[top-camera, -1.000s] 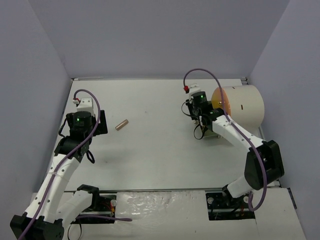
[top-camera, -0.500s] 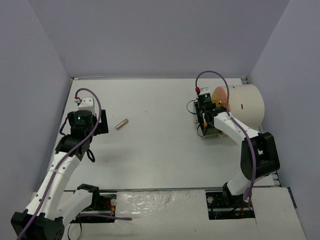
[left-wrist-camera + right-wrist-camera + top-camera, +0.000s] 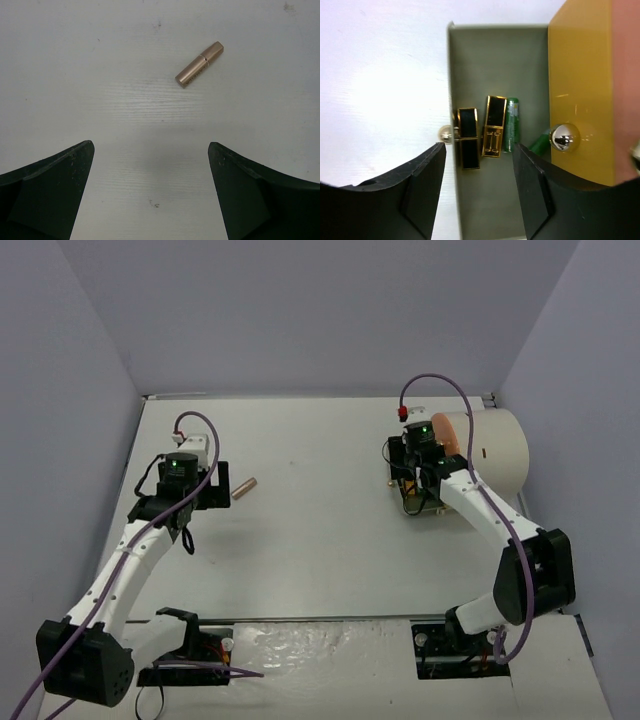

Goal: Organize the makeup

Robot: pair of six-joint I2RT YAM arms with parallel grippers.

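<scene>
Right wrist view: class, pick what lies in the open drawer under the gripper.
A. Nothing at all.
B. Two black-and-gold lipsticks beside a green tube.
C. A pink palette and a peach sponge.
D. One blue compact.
B: the black-and-gold lipsticks lie side by side in the drawer, with the green tube just right of them.

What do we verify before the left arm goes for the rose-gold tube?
1. Open, empty left hand: ok, jaws wide apart.
2. Nothing touching the rose-gold tube on the table: ok, it lies alone.
3. Tube centred ahead of the left hand: not ok, it lies ahead and right of centre in the wrist view.
4. Room in the open drawer: ok; two black-gold lipsticks and a green tube inside, bare floor left.
5. Clearance from the right hand: cannot tell; it hangs over the drawer, jaws apart, holding nothing.
</scene>
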